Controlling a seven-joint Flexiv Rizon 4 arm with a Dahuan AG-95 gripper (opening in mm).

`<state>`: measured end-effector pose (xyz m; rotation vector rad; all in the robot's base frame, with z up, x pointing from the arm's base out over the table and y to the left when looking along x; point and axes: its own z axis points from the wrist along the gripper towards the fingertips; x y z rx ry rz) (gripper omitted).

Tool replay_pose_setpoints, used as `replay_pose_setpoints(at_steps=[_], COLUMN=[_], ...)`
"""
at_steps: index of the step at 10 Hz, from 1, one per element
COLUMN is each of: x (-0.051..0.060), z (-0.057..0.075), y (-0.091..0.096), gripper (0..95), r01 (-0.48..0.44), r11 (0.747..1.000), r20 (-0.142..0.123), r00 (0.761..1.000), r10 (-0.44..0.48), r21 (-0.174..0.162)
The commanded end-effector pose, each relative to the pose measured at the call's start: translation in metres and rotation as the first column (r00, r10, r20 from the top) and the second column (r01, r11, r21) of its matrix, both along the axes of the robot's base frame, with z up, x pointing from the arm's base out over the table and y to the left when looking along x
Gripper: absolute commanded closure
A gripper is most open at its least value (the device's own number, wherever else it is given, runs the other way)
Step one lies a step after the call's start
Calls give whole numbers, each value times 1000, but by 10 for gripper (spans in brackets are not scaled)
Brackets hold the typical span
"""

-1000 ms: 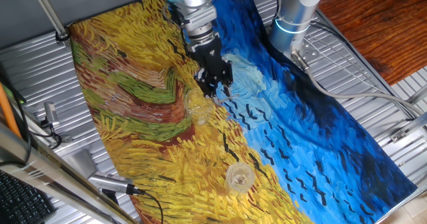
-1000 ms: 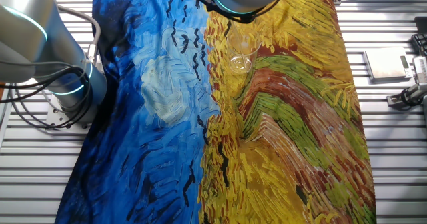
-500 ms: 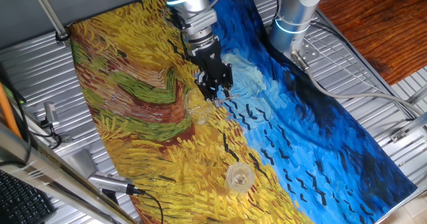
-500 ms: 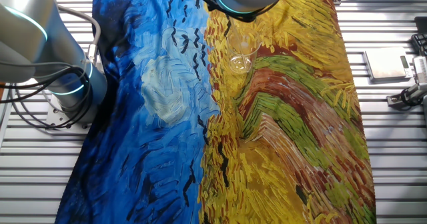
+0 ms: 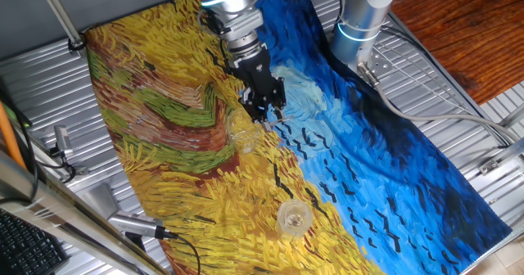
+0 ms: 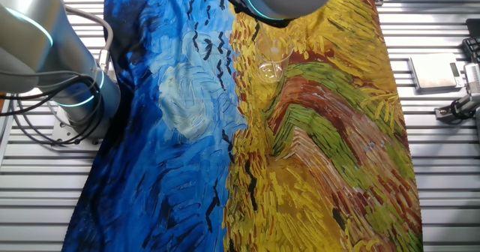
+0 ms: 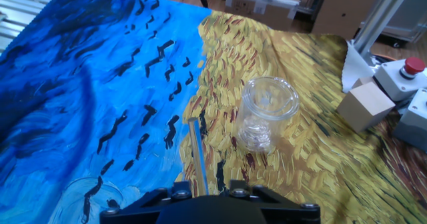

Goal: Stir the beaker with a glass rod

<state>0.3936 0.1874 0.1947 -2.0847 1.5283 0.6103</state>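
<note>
The beaker (image 5: pixel 242 134) is a small clear glass cylinder standing upright on the yellow part of the painted cloth. It also shows in the other fixed view (image 6: pixel 274 60). My gripper (image 5: pixel 264 105) hangs just to the upper right of it, above the yellow-blue border. In the hand view the gripper (image 7: pixel 204 192) is shut on the glass rod (image 7: pixel 197 154). This thin clear stick points away from the fingers, and its tip lies left of the other glass vessel, outside it. The arm hides the gripper in the other fixed view.
A second glass vessel (image 5: pixel 293 218) with a whitish rim stands nearer the cloth's front edge, seen right of centre in the hand view (image 7: pixel 87 196). The robot base (image 5: pixel 360 20) stands beside the blue side. A wooden block (image 7: pixel 364 104) and a red button box (image 7: pixel 413 67) lie beyond the beaker.
The arm's wrist has shifted slightly to the left in the fixed view. The gripper has hardly moved, and the beaker stands where it was.
</note>
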Motion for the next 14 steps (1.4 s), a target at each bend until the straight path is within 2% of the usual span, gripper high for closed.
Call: replay_pose_setpoints(at_steps=[1,6,7,14], x=[-1,-1,-1,-1], z=[1,2,2,2], y=[1,1,1,1], gripper=[760,760,950,950], r01=[3,9,12,22], r11=[1000,1000,1000,1000], r20=[-1,-5,-8,-15], r00=[1000,1000,1000,1000], r10=[-3,-9,-12,-22], r21=[4,4,3,0])
